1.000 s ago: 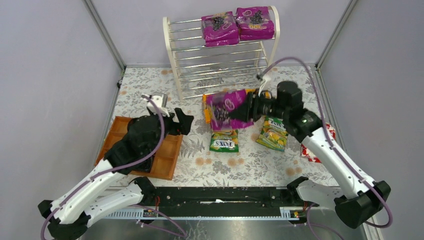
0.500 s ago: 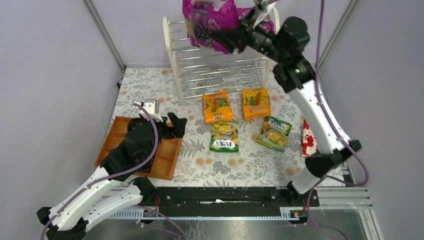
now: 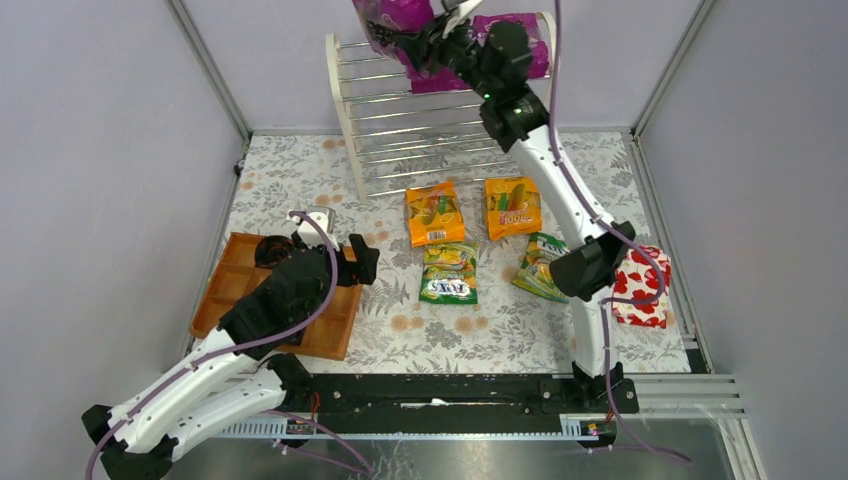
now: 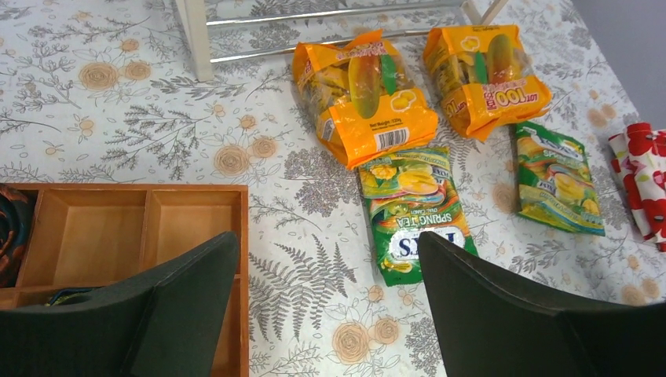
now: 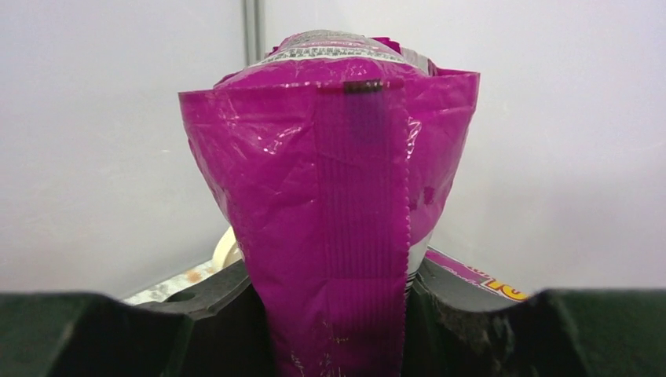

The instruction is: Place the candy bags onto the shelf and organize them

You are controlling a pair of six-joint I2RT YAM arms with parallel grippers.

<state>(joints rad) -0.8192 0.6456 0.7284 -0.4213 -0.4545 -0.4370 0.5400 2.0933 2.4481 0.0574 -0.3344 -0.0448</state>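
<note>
My right gripper (image 3: 418, 38) is shut on a purple candy bag (image 3: 388, 14), holding it above the left part of the top tier of the white shelf (image 3: 345, 110). In the right wrist view the purple bag (image 5: 338, 196) stands pinched between the fingers of my right gripper (image 5: 338, 292). Two more purple bags (image 3: 523, 45) lie on the top tier, one partly hidden by the arm. Two orange bags (image 3: 433, 212) (image 3: 512, 206) and two green bags (image 3: 448, 273) (image 3: 540, 266) lie on the table. My left gripper (image 3: 360, 256) (image 4: 327, 239) hovers open and holds nothing, near the green bag (image 4: 412, 208).
A brown wooden tray (image 3: 230, 282) (image 4: 102, 228) sits under the left arm. A white bag with red flowers (image 3: 640, 285) (image 4: 640, 184) lies at the right edge. Grey walls and metal posts enclose the table on three sides.
The right arm has carried the purple bag from just above the table up over the shelf top and leftward. The left gripper has moved slightly lower and opened a little.
</note>
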